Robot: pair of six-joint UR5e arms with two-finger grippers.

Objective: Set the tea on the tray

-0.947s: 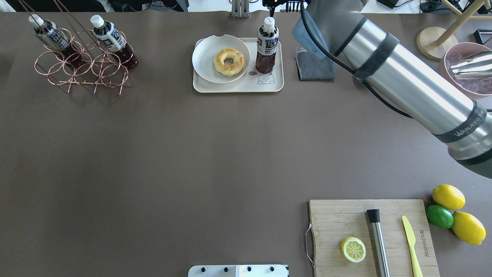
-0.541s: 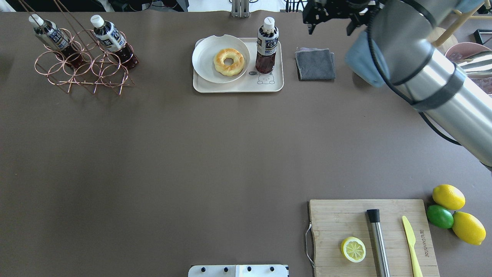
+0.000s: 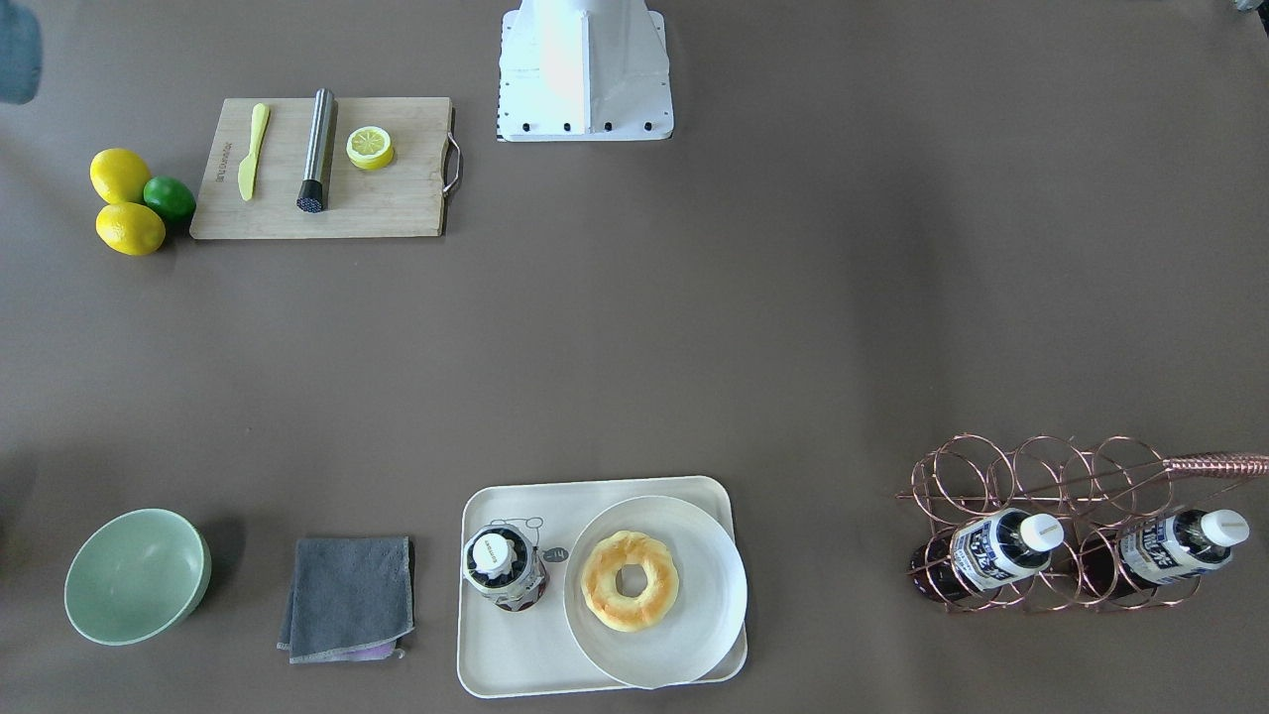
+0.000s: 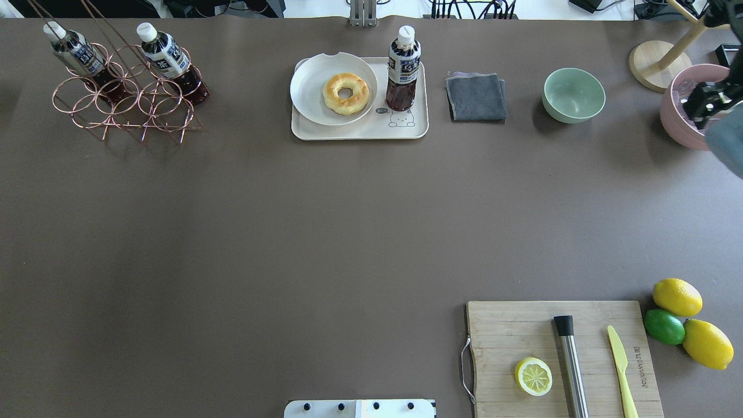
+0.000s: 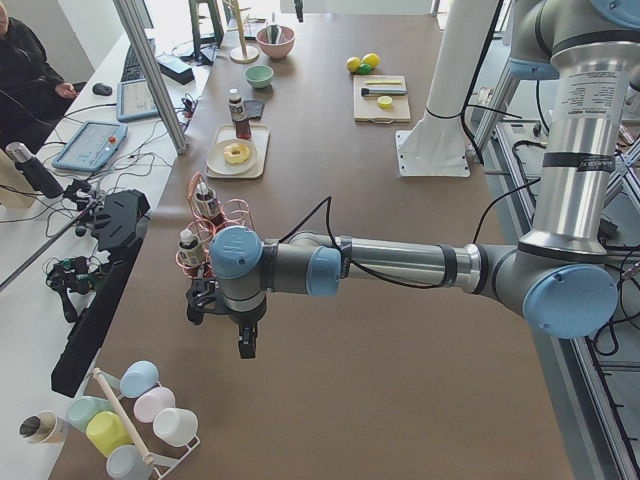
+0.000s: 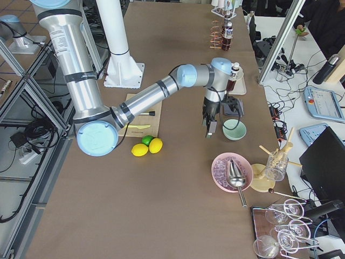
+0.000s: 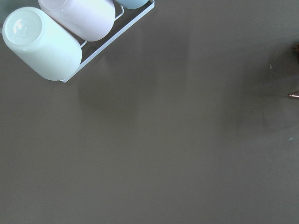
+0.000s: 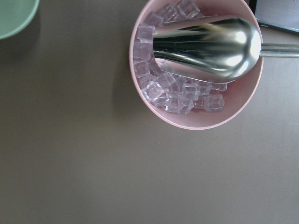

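Across the brown table (image 3: 694, 347), the tea (image 3: 504, 567) is standing upright on the tray (image 3: 516, 654), beside a plate (image 3: 709, 595) holding a doughnut (image 3: 630, 580). From the sides, the left gripper (image 5: 246, 345) and right gripper (image 6: 209, 129) are hanging above the table, and both are empty, though I cannot tell whether either is open. The right wrist is showing a pink bowl (image 8: 201, 122) holding ice (image 8: 174, 95) and a scoop (image 8: 210, 44).
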